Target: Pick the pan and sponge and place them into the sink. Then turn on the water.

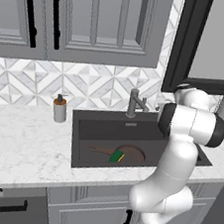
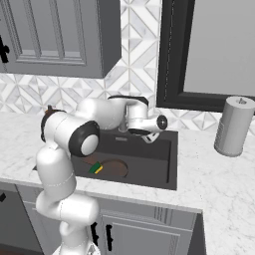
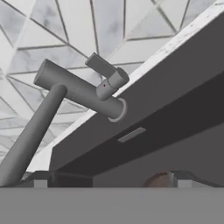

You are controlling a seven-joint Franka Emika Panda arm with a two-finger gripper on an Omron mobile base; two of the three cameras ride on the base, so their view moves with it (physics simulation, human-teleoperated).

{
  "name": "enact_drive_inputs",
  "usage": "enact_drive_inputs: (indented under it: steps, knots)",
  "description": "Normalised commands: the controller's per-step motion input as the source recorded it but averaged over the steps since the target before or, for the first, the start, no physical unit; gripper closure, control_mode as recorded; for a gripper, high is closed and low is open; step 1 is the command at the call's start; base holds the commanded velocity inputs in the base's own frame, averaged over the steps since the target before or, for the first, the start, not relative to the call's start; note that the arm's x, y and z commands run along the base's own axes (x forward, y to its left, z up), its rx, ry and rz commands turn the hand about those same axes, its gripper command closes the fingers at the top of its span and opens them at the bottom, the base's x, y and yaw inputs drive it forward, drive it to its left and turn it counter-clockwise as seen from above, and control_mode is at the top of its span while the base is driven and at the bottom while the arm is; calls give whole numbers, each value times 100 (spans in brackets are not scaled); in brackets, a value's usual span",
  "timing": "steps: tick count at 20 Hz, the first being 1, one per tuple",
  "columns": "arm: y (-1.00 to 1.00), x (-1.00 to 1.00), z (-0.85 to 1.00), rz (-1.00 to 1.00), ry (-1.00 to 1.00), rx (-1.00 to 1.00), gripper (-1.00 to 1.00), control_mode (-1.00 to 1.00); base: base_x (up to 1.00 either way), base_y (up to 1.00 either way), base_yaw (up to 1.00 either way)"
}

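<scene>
Down at six o'clock, the sink point(image 1: 90, 123) already holds the pan point(image 1: 128, 152) with the sponge point(image 1: 116, 156) on it; at twelve stands the faucet point(image 1: 133, 103), its lever point(image 3: 101, 65) facing the wide-open, empty gripper point(image 2: 149, 133), seemingly lined up for water.

- Pan point(image 2: 113, 168) lies in the sink point(image 2: 149, 172), sponge point(image 2: 96, 168) on it.
- Gripper point(image 2: 149, 139) hangs above the sink's back edge.
- Grey canister point(image 2: 234, 126) stands on the counter point(image 2: 219, 174).
</scene>
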Motion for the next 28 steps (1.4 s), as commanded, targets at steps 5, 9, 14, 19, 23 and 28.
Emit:
enact_drive_inputs:
  steps: [5, 9, 14, 19, 23, 28]
  knots:
    - [1, 14, 0, 0, -1, 0, -100, -100, 0, 0, 0]
    - [5, 16, -1, 0, -4, 0, -100, -100, 0, 0, 0]
    - [8, 21, 0, 0, -2, 0, -100, -100, 0, 0, 0]
    - [0, 25, 0, 0, 0, 0, -100, -100, 0, 0, 0]
    - [0, 31, 0, 0, 0, 3, -100, -100, 0, 0, 0]
    - [0, 26, 0, 0, 0, 7, -100, -100, 0, 0, 0]
